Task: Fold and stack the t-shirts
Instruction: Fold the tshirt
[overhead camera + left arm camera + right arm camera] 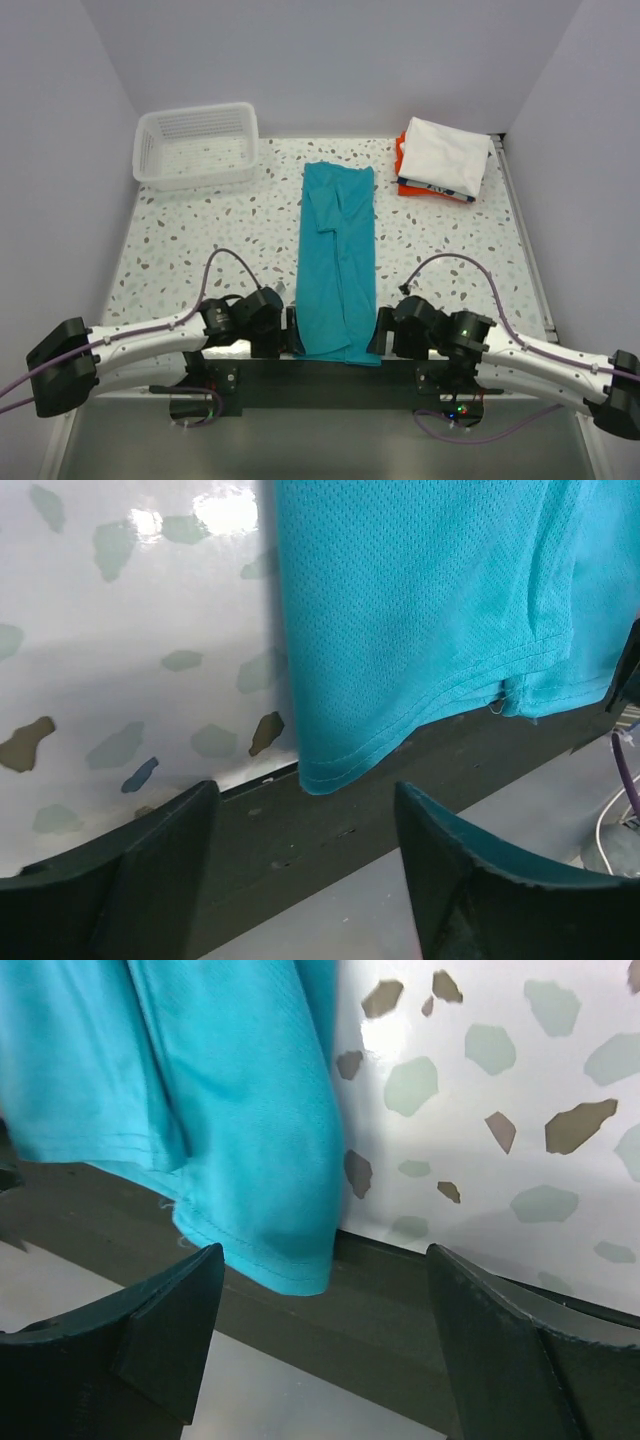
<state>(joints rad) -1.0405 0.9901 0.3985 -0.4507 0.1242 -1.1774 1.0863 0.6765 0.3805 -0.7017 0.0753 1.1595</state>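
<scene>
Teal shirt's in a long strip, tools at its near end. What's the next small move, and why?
Probably close the left tool and right tool on the hem corners. Both stand open, one at each near corner of the teal t-shirt, folded into a long strip, hem overhanging the table edge.

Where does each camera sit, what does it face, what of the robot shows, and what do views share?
Top external: above and behind the arms, looking down on table, basket, folded stack and teal t-shirt; both arms, left gripper and right gripper show.
Left wrist: on the left wrist, facing the shirt's near left corner; own fingers below.
Right wrist: on the right wrist, facing its near right corner; own fingers below.
Shared: all see the teal hem.
</scene>
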